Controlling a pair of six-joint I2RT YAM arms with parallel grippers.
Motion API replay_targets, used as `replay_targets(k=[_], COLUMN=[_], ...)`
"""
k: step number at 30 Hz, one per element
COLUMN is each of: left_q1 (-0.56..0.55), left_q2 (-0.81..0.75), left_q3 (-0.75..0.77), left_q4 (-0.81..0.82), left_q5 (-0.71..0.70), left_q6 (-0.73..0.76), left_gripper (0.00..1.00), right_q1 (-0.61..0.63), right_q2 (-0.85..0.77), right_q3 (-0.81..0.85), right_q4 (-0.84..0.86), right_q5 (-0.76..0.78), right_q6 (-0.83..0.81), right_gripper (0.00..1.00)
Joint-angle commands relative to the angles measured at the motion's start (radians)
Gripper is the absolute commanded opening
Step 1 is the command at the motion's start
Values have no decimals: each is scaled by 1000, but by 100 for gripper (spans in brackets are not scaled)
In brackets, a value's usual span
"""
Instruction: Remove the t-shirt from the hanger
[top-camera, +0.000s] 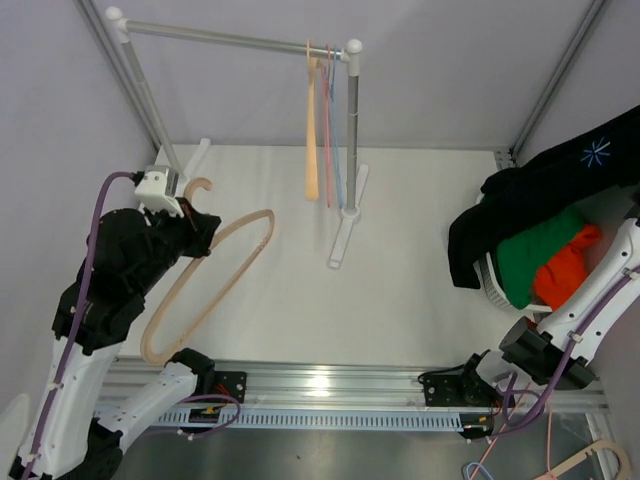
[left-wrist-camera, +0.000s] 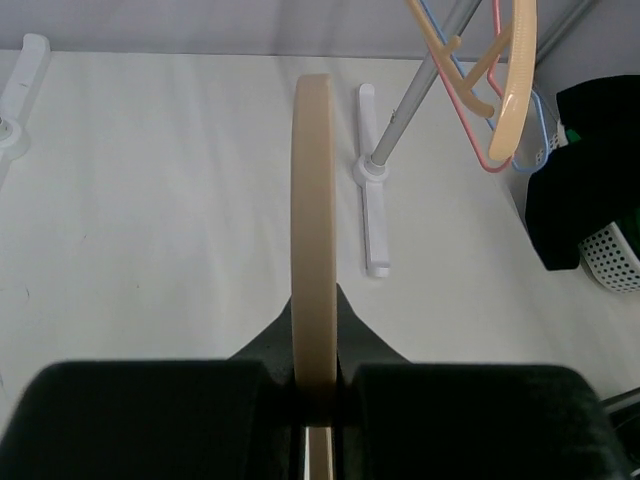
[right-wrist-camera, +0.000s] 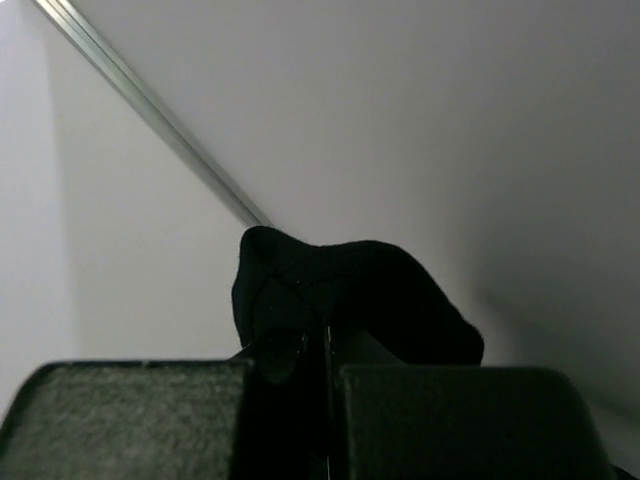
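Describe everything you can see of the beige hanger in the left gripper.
The beige hanger is a bare, open loop of flat, pale strip, wood or plastic by its look, with a curved hook at one end. No garment hangs on it. The left gripper is shut on it near the hook, clamping both flat faces. Seen from above, it slants out over the white table; whether its far end touches the table I cannot tell.

The left pincer (top-camera: 197, 222) grips a bare wooden hanger (top-camera: 268, 216) near its hook, above the table (top-camera: 400, 260). Over on the right, a black t-shirt (top-camera: 540, 190) drapes across a white basket (top-camera: 497, 285) holding green and orange clothes (top-camera: 535, 262). Three hangers (top-camera: 313, 140) dangle from the rack (top-camera: 352, 130).
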Motion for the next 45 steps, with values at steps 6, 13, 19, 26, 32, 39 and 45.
replay_targets(k=[6, 13, 19, 26, 32, 39, 45], left_q1=[20, 126, 213, 213, 206, 206, 206], left_q2=[119, 255, 404, 547, 568, 559, 555], left_q3=[52, 238, 396, 526, 537, 565, 582], left_q4=[150, 142, 182, 227, 267, 245, 242], left_q5=[33, 60, 163, 192, 146, 117, 108], left_q6=[-2, 11, -53, -56, 4, 45, 51], left_gripper=[1, 1, 1, 1, 1, 1, 1], right_q1=[-30, 43, 154, 152, 172, 290, 309], right_q2=[-298, -334, -136, 186, 75, -129, -188], right_q3=[-660, -1158, -1224, -1218, -1202, -1010, -912], right_q4=[31, 55, -83, -130, -161, -325, -383], right_q5=[-181, -109, 224, 199, 241, 370, 363], right_q6=[47, 24, 93, 113, 122, 110, 99], right_gripper=[0, 0, 3, 0, 0, 4, 22])
